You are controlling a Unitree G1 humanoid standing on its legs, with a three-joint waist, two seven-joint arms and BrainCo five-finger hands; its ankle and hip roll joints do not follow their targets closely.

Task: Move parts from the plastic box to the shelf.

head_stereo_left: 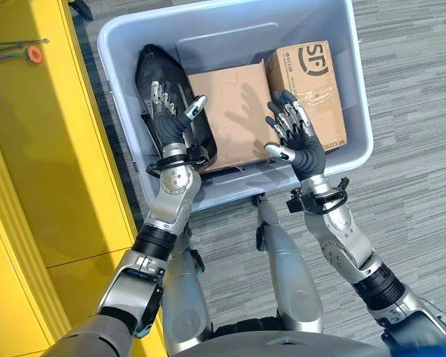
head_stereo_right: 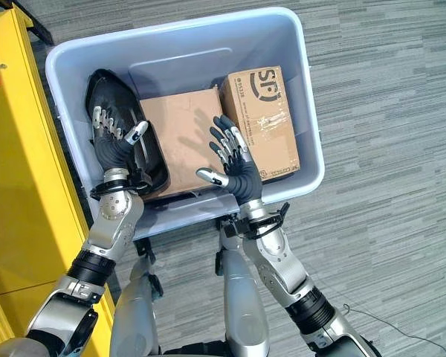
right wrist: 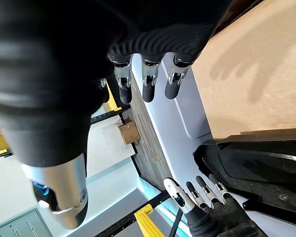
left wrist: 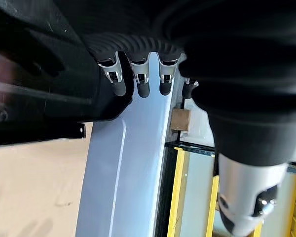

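Note:
A pale blue plastic box stands on the floor in front of me. Inside lie a black part at the left, a plain cardboard box in the middle and a printed, taped cardboard box at the right. My left hand hovers open over the black part, fingers spread. My right hand hovers open over the seam between the two cardboard boxes. Neither hand holds anything. The yellow shelf stands to my left.
Grey striped carpet surrounds the plastic box. The yellow shelf runs close along the box's left wall. A small orange ring and thin rods lie on the shelf top.

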